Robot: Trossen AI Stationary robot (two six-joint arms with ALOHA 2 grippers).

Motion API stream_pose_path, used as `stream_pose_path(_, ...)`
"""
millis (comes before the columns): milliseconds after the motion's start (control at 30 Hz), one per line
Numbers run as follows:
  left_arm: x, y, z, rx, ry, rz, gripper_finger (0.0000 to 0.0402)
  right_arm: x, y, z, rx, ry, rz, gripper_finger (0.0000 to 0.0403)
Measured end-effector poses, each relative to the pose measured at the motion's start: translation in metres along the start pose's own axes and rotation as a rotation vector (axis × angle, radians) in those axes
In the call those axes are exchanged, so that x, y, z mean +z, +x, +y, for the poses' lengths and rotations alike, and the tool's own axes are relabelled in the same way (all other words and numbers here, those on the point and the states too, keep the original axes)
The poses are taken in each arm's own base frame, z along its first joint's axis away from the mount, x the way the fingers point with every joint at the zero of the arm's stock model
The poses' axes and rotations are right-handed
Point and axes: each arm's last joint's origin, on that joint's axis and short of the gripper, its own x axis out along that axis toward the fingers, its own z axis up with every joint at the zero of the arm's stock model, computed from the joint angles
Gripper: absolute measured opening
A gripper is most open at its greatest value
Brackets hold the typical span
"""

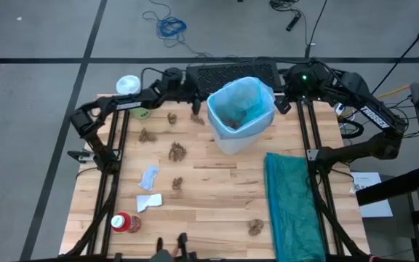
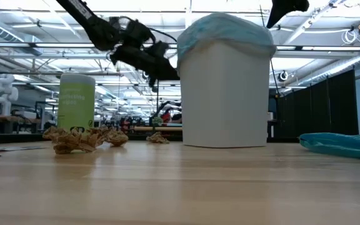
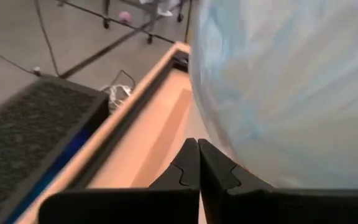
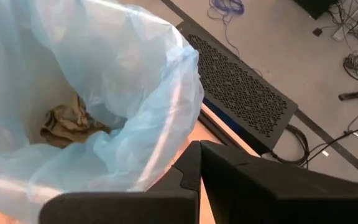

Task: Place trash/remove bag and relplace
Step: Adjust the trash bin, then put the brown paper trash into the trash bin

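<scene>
The white wastebasket [image 1: 237,138] stands at the table's far middle, lined with the light-blue bag [image 1: 242,102], whose top is folded over the rim. A brown wad [image 4: 67,124] lies inside the bag. More trash lies on the table to its left: brown wads [image 1: 177,151], pale scraps [image 1: 149,189] and a red container [image 1: 124,222]. My left gripper [image 1: 196,106] is shut beside the basket's upper left wall [image 2: 186,81]. My right gripper [image 1: 282,103] is shut above the bag's far right rim [image 4: 185,93]. My left gripper points its shut fingertips [image 3: 197,149] nearly level at the basket's bag-covered side [image 3: 278,93] from the table's left; I cannot tell whether they touch it. My right gripper slants down with its shut fingertips [image 4: 199,149] next to the bag's folded-over edge [image 4: 166,149]; touching or not, I cannot tell.
A darker teal bag [image 1: 294,207] lies flat along the table's right side. A green bottle [image 2: 77,100] stands at the far left. A black perforated box [image 1: 231,73] sits behind the far edge. One wad [image 1: 255,227] lies near the front edge.
</scene>
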Motion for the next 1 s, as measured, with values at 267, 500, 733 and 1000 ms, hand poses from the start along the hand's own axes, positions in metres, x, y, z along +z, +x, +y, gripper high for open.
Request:
stream_pose_path(267,0.013,-0.037,-0.027,-0.053,0.035,0.075,0.0000,-0.009,0.003,-0.001,-0.016,-0.004,0.011,0.0000)
stream_pose_path(500,-0.046,-0.023,-0.070,-0.192,-0.027,0.113,0.0000,-0.018,-0.012,-0.006,-0.021,0.017,-0.043,0.0000)
stream_pose_path(733,-0.052,0.002,-0.069,-0.107,-0.055,-0.078,0.0000,-0.018,-0.022,-0.009,-0.012,0.037,-0.108,0.0000)
stream_pose_path(1000,-0.028,0.024,-0.043,-0.052,0.010,-0.062,0.0000,-0.014,-0.022,-0.009,-0.005,0.030,-0.151,0.0000)
